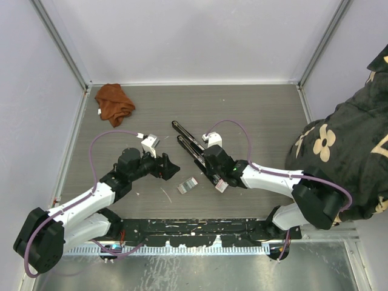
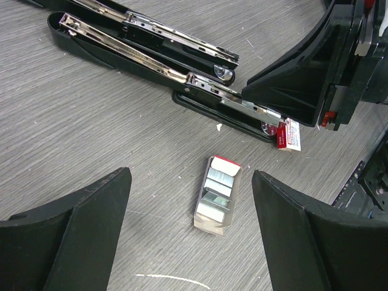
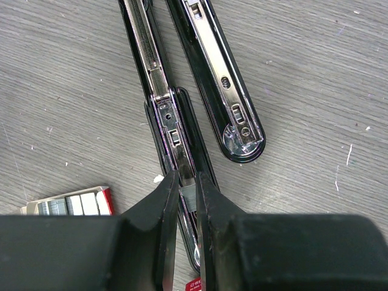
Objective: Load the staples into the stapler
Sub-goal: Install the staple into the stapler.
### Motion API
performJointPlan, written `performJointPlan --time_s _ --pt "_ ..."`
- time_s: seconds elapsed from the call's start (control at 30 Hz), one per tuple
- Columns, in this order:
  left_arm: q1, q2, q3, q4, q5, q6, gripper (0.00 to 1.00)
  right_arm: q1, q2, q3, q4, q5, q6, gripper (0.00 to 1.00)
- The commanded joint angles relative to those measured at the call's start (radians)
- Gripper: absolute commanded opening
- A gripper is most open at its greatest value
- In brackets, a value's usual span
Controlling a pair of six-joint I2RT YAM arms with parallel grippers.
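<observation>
The right tool (image 3: 187, 182) pinched a grey staple strip (image 3: 188, 199) over the rail of the open stapler (image 3: 159, 91), its arm stretched low across the bench (image 1: 260, 121). The tray of staples (image 2: 217, 194) lay near on bare bench, free on every side, below the left tool (image 2: 191, 177), which was spread wide.

Glossy black plastic stapler (image 2: 112, 57) with shiny metal rail (image 3: 147, 54), matt wood-grain table (image 2: 91, 121); staples (image 2: 219, 185) gleam silvery.

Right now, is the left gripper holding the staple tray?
No: the left gripper hangs open, fingers either side of the staple tray, which lies on the table.
</observation>
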Motion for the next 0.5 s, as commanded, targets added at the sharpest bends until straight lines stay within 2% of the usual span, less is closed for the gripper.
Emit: performJointPlan --time_s 0.0,0.2,0.47 --pt "0.004 -0.008 0.001 0.068 -0.007 0.011 0.83 0.01 0.013 0.007 -0.002 -0.013 -0.011 0.19" --pt "0.004 -0.009 0.001 0.067 -0.006 0.012 0.83 0.011 0.036 0.027 -0.01 -0.011 -0.021 0.22" --pt "0.004 -0.011 -0.001 0.067 -0.01 0.013 0.83 0.011 0.019 0.052 -0.023 -0.012 -0.021 0.35"
